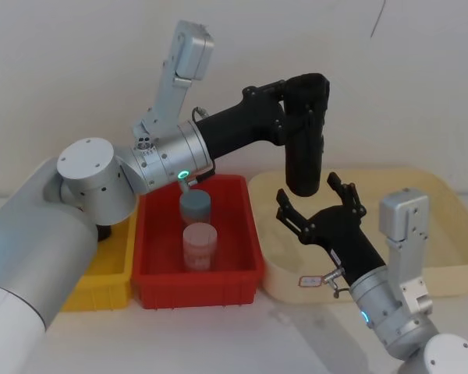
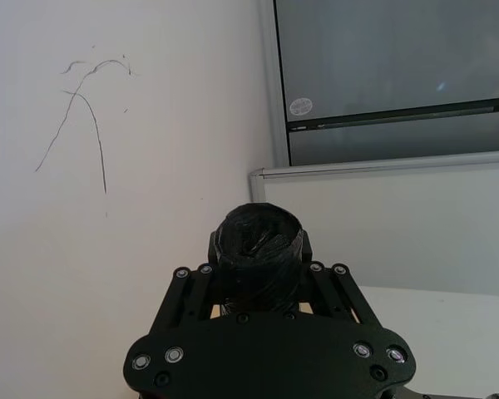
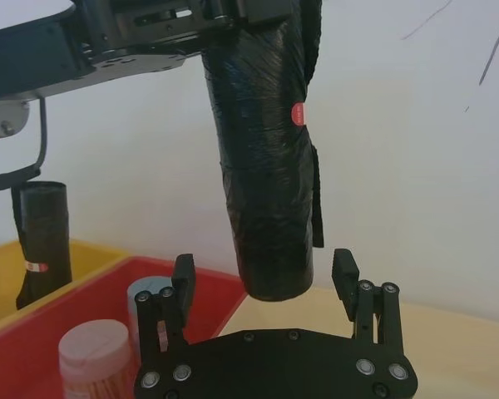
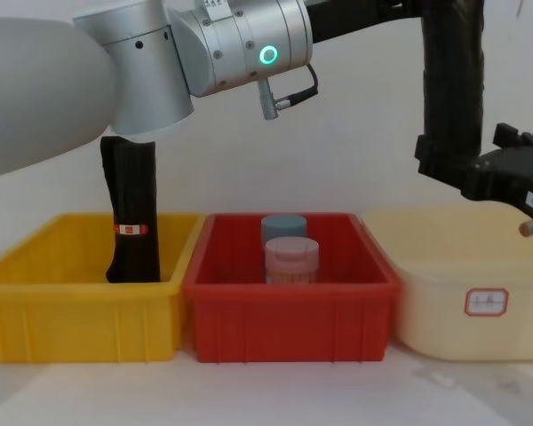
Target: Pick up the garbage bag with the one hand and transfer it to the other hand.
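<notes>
Clear gaps between the garbage bag (image 3: 262, 166) and right claw (image 1: 313, 199) fingers (image 3: 183, 273) (cream tub (image 4: 444, 266) below).

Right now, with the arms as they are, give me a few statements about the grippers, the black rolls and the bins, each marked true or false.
1. The left gripper is shut on the top of the garbage bag roll. True.
2. The right gripper is clamped on the roll's lower end. False: it is open, with a finger on each side of that end and a gap on both sides.
3. The red bin holds a blue-lidded jar and a pink-lidded jar. True.
4. The labelled roll stands in the cream bin. False: it stands in the yellow bin.
5. The held roll lies flat. False: it hangs roughly upright.
</notes>
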`<state>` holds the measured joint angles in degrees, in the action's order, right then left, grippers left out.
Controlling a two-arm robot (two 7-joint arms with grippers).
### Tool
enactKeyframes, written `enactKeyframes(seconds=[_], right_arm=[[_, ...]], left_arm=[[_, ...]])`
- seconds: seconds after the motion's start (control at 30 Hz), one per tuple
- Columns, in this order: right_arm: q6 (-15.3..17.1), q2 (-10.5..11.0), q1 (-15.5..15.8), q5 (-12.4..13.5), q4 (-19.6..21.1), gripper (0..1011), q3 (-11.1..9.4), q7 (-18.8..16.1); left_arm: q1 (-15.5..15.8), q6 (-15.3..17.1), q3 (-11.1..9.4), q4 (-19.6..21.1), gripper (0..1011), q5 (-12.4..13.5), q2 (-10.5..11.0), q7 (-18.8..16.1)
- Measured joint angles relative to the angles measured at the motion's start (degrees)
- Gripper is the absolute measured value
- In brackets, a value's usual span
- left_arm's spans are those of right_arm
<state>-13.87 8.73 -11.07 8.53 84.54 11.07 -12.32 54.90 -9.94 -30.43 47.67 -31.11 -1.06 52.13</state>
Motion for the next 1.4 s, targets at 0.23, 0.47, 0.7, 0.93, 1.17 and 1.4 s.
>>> enactKeyframes(seconds=[0.23, 0.47, 0.7, 0.93, 1.17, 1.4], right_arm=[[-0.16, -0.89, -1.48, -0.52, -1.58, 1000, -0.31, 0.4], [-0.34, -1.81, -2.97, -0.96, -2.92, 999, -0.66, 0.63], [-0.33, -2.52, -4.0, -1.04, -3.62, 1000, -0.91, 0.68], [0.48, -2.81, -4.46, -0.6, -3.4, 1000, -1.0, 0.37], [1.59, -2.9, -4.66, 0.18, -2.65, 955, -1.04, 0.14], [2.62, -3.06, -5.03, 0.87, -2.41, 792, -0.93, 0.16]], left_arm=[[0.0, 0.0, 0.0, -0.01, 436, 0.0, 0.0, 0.0], [0.0, 0.0, 0.0, 0.0, 436, 0.0, 0.0, 0.0], [0.0, 0.0, 0.0, 0.0, 436, 0.0, 0.0, 0.0], [0.0, 0.0, 0.0, 0.0, 436, 0.0, 0.0, 0.0], [0.0, 0.0, 0.0, 0.0, 436, 0.0, 0.0, 0.0], [0.0, 0.0, 0.0, 0.0, 436, 0.0, 0.0, 0.0]])
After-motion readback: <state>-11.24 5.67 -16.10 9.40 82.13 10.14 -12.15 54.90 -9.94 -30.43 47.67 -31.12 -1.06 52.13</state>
